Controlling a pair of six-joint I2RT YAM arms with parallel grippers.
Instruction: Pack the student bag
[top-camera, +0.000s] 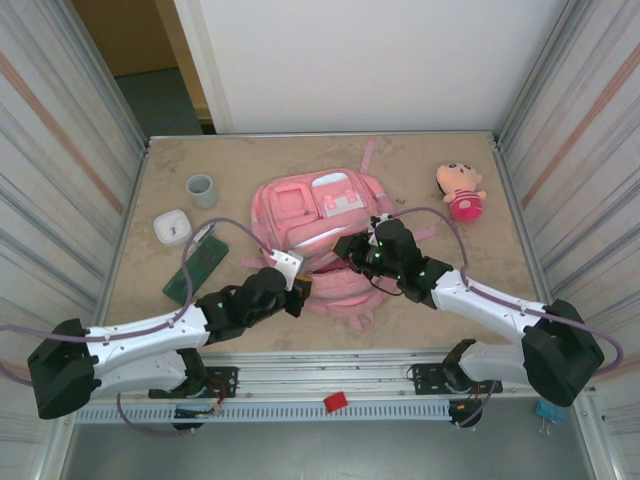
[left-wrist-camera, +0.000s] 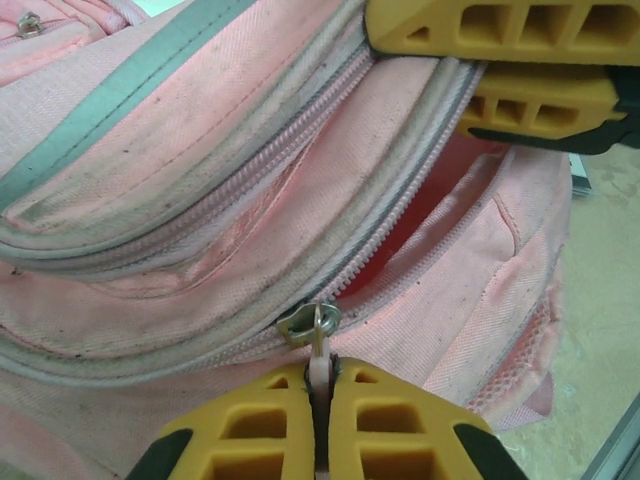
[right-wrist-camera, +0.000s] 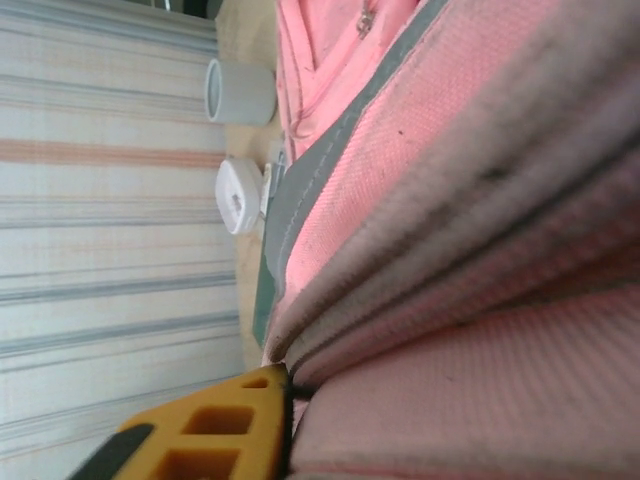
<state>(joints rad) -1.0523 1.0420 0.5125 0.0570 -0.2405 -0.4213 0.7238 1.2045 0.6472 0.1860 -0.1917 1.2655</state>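
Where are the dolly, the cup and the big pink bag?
plush doll (top-camera: 465, 207), top view, on its pink body.
grey cup (top-camera: 203, 199), top view, on its side wall.
student bag (top-camera: 290, 205), top view, on a front pocket.

bright even light, soft blurry close-ups

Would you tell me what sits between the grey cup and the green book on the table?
A small white box, slightly left of the line from cup to book, in the top view.

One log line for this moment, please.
left gripper: shut on zipper pull | right gripper: pinching student bag rim | main zip: partly open
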